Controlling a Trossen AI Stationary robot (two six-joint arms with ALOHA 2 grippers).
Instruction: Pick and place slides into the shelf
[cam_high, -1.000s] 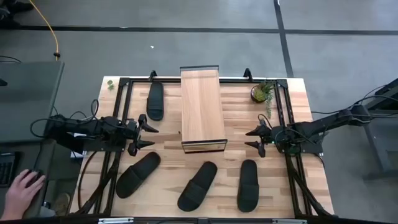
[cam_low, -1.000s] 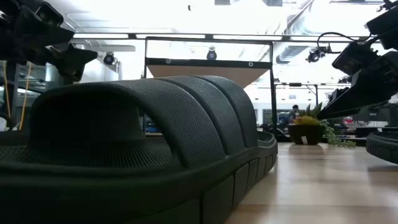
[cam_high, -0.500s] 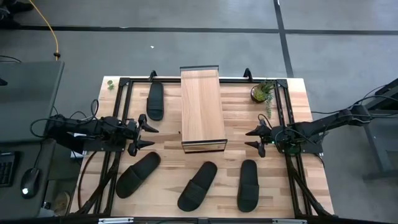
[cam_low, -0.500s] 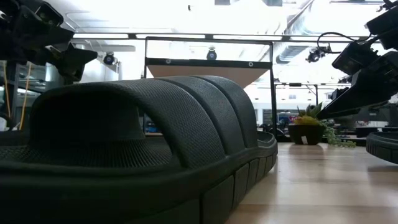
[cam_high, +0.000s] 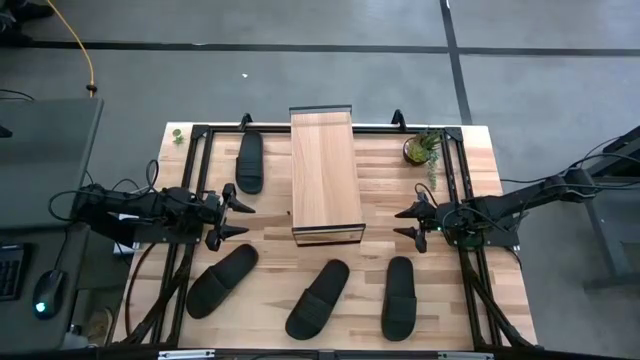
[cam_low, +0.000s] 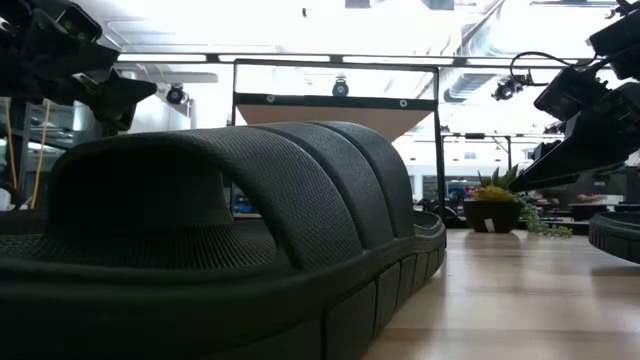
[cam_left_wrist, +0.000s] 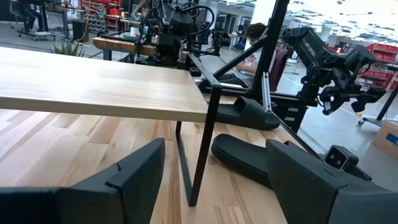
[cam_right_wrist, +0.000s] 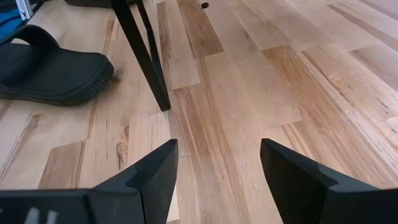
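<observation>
Several black slides lie on the slatted tabletop: one (cam_high: 249, 161) at the back left beside the shelf, and three along the front (cam_high: 221, 281) (cam_high: 318, 298) (cam_high: 398, 297). The light-wood shelf (cam_high: 325, 175) on its thin black frame stands in the middle. Left of the shelf's front end, my left gripper (cam_high: 246, 220) hovers open and empty. My right gripper (cam_high: 399, 223) is open and empty too, just right of that same end. In the low view, one slide (cam_low: 200, 230) fills the foreground. The left wrist view looks past the shelf (cam_left_wrist: 93, 87) to two slides (cam_left_wrist: 242, 112) (cam_left_wrist: 249, 158).
A small potted plant (cam_high: 420, 148) stands at the back right corner. Black frame rails (cam_high: 196, 180) run along both sides of the table. A grey desk (cam_high: 40, 170) with a mouse sits off the left edge.
A person's hand resting on the mouse at the lower left has withdrawn out of view. Both arms and all the slides have stayed still.
</observation>
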